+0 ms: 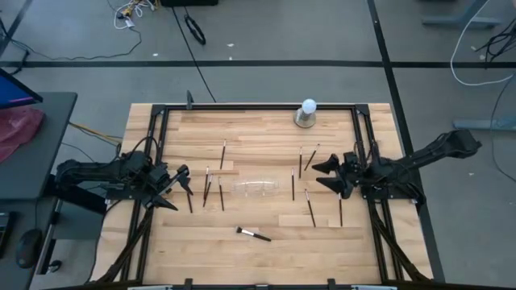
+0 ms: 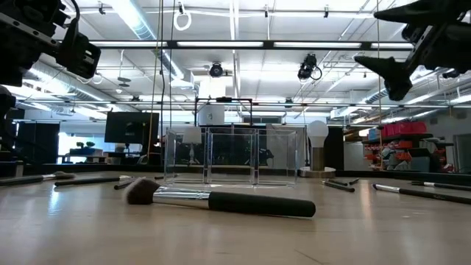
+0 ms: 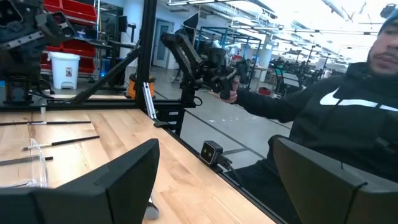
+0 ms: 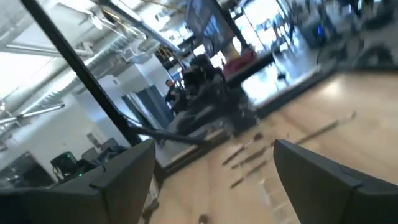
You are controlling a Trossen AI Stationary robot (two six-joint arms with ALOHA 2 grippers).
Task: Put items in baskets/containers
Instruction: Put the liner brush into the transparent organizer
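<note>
The clear holder (image 1: 260,188) stands near the middle of the wooden table (image 1: 258,250), and the low view shows nothing inside it. The brushes (image 1: 222,155) lie scattered flat on both sides of it; one brush with a bushy tip (image 1: 252,234) lies alone toward the near edge and fills the foreground of the low view. A white ball on a grey base (image 1: 306,113) stands at the far edge, behind the holder. The left end effector (image 1: 179,188) hangs over the left side with its jaws spread wide and empty. The right end effector (image 1: 330,175) hangs over the right side, equally wide and empty. In the left wrist view a person in a dark top with a white swoosh logo (image 3: 348,102) sits beside the table, partly cut off. The right wrist view is smeared, so the brushes there are only streaks.
</note>
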